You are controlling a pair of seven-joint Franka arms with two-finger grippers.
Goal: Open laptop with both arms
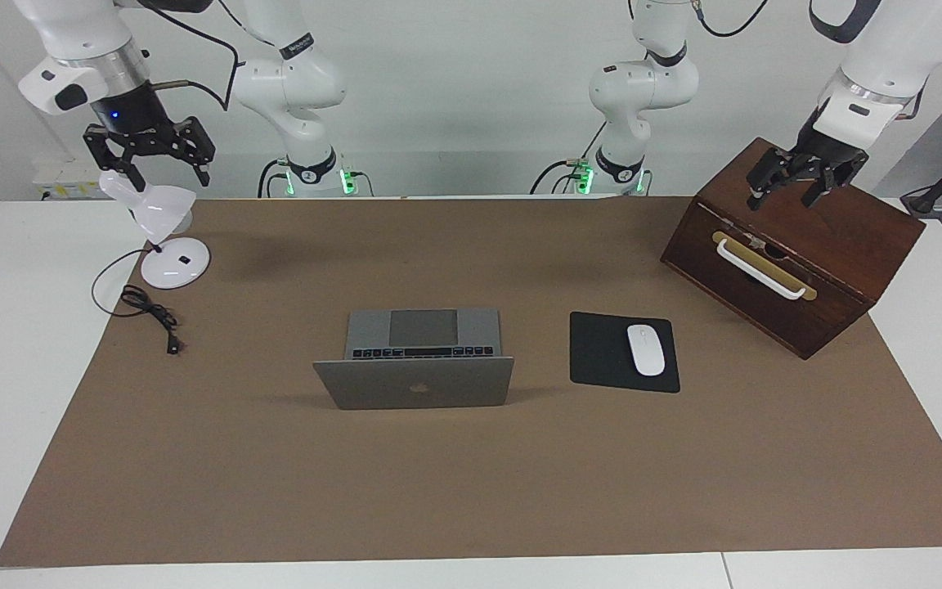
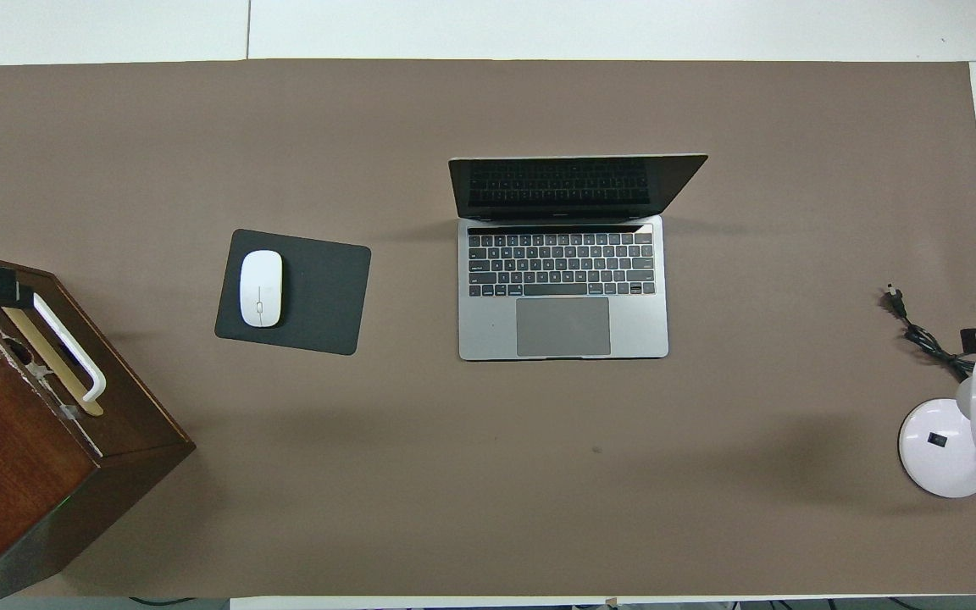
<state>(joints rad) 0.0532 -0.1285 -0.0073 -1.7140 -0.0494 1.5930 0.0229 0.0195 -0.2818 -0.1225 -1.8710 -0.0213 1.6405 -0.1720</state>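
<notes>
Your brown mat (image 1: 471,491) covers most of the white table, and the laptop (image 1: 415,370) sits near its middle, lid already raised and keyboard exposed, so the opening looks done; nothing seems left but parking the arms. The left gripper (image 1: 802,182) hangs over the wooden box (image 1: 839,245), fingers apart and empty. The right gripper (image 1: 162,159) hangs over the desk lamp (image 1: 162,233), fingers spread, empty. Overhead, both grippers are cut off at the frame's edges.
</notes>
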